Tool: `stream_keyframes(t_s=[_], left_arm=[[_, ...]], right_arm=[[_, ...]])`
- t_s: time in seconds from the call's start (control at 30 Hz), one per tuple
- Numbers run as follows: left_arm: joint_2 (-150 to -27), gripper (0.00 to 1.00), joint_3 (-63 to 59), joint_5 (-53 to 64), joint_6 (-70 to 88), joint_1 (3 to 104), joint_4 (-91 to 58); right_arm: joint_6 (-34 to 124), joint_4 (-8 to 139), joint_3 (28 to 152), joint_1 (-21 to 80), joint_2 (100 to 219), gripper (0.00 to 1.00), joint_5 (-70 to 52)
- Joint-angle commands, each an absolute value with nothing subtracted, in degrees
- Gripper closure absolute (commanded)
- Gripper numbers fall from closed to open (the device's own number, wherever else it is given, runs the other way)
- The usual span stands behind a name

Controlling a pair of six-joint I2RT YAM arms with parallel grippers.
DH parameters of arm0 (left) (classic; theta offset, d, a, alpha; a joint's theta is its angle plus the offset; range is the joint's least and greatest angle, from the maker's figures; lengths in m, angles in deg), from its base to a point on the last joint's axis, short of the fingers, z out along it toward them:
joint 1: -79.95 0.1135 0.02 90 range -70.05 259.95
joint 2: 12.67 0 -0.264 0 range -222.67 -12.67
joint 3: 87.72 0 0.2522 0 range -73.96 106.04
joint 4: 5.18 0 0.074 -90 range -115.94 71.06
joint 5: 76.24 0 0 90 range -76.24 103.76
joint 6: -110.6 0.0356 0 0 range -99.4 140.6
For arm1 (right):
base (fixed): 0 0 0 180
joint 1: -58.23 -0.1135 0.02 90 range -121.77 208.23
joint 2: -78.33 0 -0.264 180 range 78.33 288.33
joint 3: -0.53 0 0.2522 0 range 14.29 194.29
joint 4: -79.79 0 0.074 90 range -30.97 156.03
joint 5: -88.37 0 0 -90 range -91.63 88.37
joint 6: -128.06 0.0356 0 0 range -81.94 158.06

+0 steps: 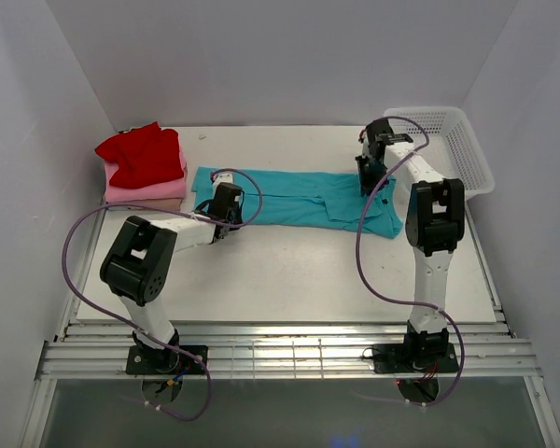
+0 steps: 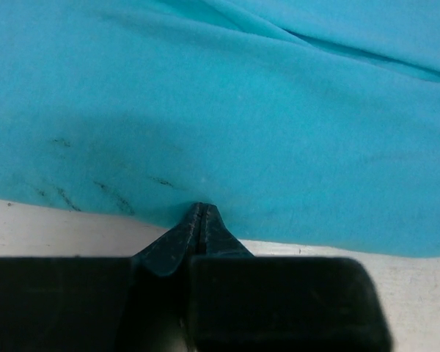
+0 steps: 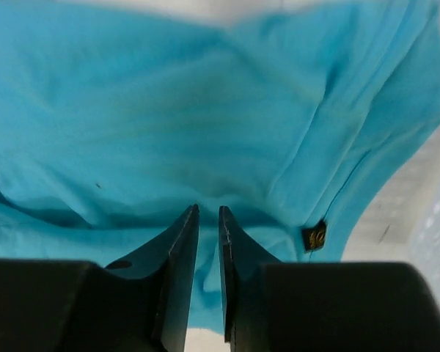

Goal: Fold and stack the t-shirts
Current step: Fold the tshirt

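You're mid-fold on the teal t-shirt (image 1: 289, 198): left gripper (image 2: 202, 213) rests shut on its near hem, right gripper (image 3: 208, 213) stands slightly parted, holding nothing. Next, close the right for 1 crosswise fold.

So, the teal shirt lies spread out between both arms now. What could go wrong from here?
1. The left jaws are shut right at the near edge of the teal shirt; such a thin bite, if any, may slip once pulled.
2. The right jaws stand slightly apart over the shirt's creased right end, so that end may settle uneven.
3. The white basket sits close beside the right arm; a wide swing might bump it.
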State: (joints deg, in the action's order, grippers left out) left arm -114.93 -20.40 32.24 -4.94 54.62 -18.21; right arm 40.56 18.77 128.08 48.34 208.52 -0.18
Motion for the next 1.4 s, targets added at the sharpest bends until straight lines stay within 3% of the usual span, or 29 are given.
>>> stream_keyframes(t_s=[0.0,0.03,0.2,0.63,1.37], left_arm=[[-109.4,0.84,-21.5,26.7,-5.2,53.1,-16.5],[-107.5,0.77,-21.1,26.1,-5.3,52.3,-15.8],[-105.9,0.65,-15.3,21.5,-4.4,44.7,-10.2],[-126.2,0.66,0.9,7.6,-5.6,39.3,-5.5],[-130.5,0.64,-0.1,2.9,-9.6,37.8,-0.2]], right_arm=[[40.3,22.7,115.2,47.5,196.0,0.73,-1.1],[40.4,24.2,112.1,47.4,194.1,0.7,-1.1],[41.2,26.2,103.0,47.3,188.0,0.67,2.3],[41.6,27.6,97.4,47.3,189.2,0.68,5.5],[40.7,28.7,96.5,50.8,191.3,0.68,5.1]])
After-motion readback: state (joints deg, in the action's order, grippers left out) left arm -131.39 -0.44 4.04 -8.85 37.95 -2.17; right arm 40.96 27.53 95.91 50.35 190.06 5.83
